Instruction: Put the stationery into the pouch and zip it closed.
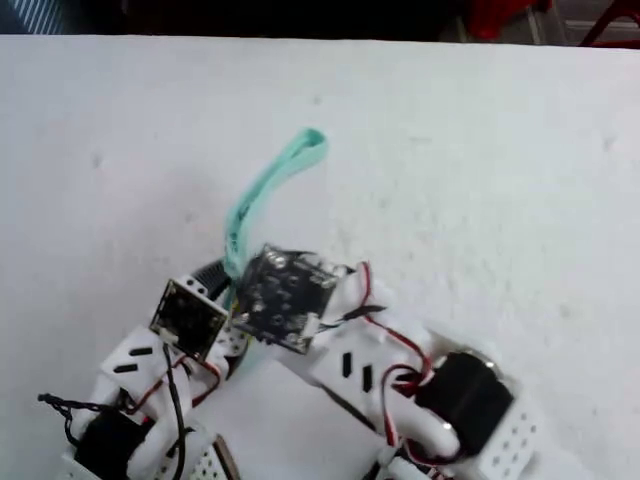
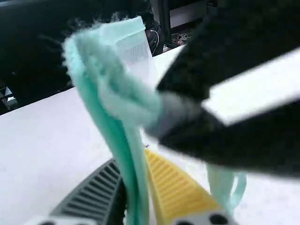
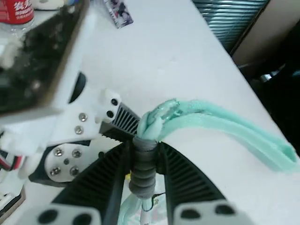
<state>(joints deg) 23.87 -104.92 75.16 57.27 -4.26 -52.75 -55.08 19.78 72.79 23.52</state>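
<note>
Counting one mint pouch [image 1: 268, 192], centre frame, on one white counter [image 1: 480, 150]; two claws: left claw [image 2: 131, 161] clamped on it, right claw [image 3: 143, 149] clamped on one grey ribbed stick [image 3: 142, 176].

Bright, even light from above washes the white tabletop [image 1: 480, 150] nearly flat in the high view, leaving only faint, soft shadows close under the arms [image 1: 370, 370]. Beyond the tabletop's far edge the room lies dark. The green pouch [image 3: 225, 126] casts a weak shadow.
</note>
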